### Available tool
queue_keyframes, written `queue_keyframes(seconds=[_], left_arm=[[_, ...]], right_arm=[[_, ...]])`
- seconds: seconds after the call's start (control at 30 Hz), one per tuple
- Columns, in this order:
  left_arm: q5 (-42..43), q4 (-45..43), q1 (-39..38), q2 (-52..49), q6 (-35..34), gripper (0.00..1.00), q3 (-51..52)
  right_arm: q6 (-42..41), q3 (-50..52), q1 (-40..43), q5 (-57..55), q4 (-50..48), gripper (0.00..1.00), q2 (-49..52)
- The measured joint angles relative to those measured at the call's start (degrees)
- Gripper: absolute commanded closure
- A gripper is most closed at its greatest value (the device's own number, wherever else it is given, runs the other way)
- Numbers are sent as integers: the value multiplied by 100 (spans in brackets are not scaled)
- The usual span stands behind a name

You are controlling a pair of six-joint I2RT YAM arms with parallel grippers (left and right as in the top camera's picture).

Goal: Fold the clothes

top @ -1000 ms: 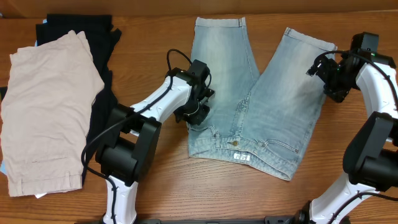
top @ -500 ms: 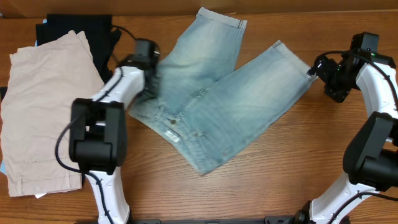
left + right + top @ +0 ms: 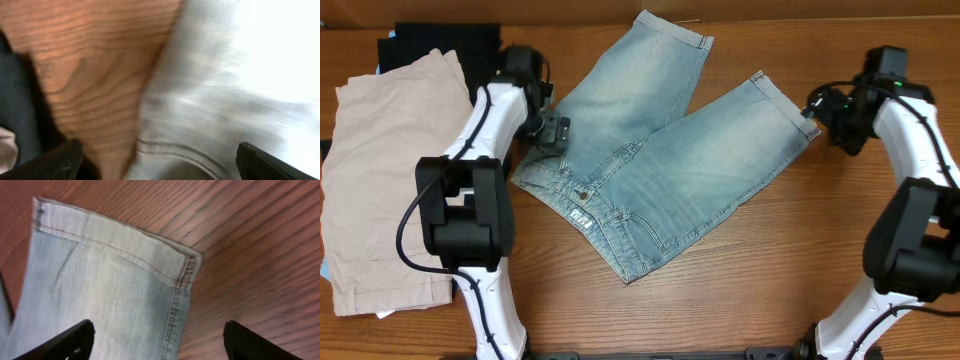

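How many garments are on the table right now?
3. The denim shorts lie spread at the centre, the beige shorts at the left edge, and the black garment at the top left, partly under the beige shorts. More could be hidden beneath that pile.

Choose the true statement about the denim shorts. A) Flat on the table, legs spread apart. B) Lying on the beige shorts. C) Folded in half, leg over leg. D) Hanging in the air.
A: the denim shorts lie flat on the table, legs apart.

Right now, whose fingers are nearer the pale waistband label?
Left. The left fingers are by the waistband's end, near the label; the right fingers are at the far leg hem.
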State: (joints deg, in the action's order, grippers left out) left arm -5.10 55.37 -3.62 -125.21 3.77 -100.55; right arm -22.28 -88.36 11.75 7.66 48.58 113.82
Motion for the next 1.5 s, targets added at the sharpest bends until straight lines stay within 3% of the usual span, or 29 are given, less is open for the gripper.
queue_keyframes(seconds=[0.33,0.77,0.87,0.97,1.23,1.5], left_arm=[[623,1381,-507,-9,-184,0,-1777],[667,1493,-1388,-9,-199,0,-1941],[686,1471,-1480,-9,-201,0,-1941],[704,1469,-1491,-9,-219,0,-1941],[706,1478,-1491,-9,-236,0,-1941],[706,1497,-1491,-9,-236,0,-1941]], right_arm=[[-13,0,-363,-713,-164,50,680],[2,549,-361,-844,-1180,60,686],[-4,667,-365,-872,-1401,73,654],[15,745,-372,-918,-1488,95,634],[-369,741,-295,-883,-1128,96,592],[-1008,732,802,-186,411,96,431]])
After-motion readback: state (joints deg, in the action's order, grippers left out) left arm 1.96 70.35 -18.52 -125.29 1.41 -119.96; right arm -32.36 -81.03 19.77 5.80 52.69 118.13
